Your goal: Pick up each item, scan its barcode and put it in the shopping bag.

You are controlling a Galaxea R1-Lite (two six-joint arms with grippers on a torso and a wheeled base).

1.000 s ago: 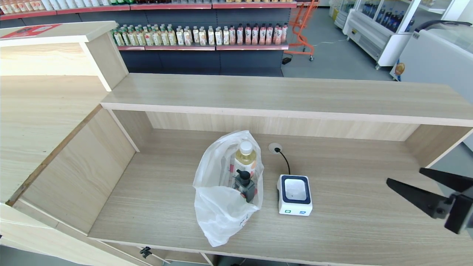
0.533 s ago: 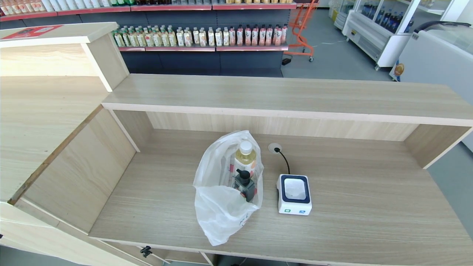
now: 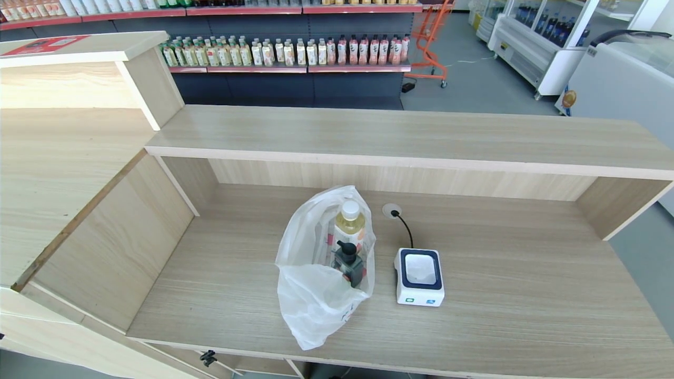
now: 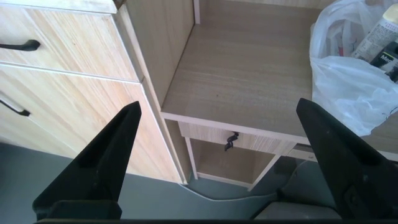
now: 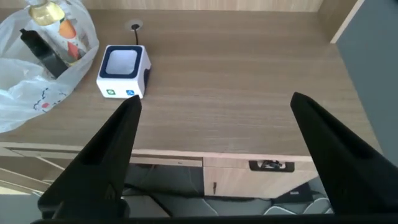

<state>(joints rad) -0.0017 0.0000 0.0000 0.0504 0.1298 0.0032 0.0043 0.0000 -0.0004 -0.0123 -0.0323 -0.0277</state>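
A white plastic shopping bag (image 3: 316, 284) stands on the counter (image 3: 500, 295), holding a bottle of yellow drink with a white cap (image 3: 349, 223) and a dark pump bottle (image 3: 348, 263). Right beside it sits the white and blue barcode scanner (image 3: 419, 276), its cable running to a hole in the counter. My left gripper (image 4: 217, 162) hangs open below the counter's front edge, off to the bag's (image 4: 354, 74) left. My right gripper (image 5: 217, 162) is open too, held before the counter's front edge, to the right of the scanner (image 5: 123, 71) and bag (image 5: 43, 68).
A raised ledge (image 3: 410, 137) runs along the back of the counter, with side walls at both ends. Drawers with dark handles (image 4: 18, 46) sit under the left side. Shelves of bottles (image 3: 284, 50) and freezers (image 3: 605, 68) stand in the room behind.
My right gripper, seen at the head view's right edge a second ago, has dropped out of that view. The bag, bottles and scanner have not moved.
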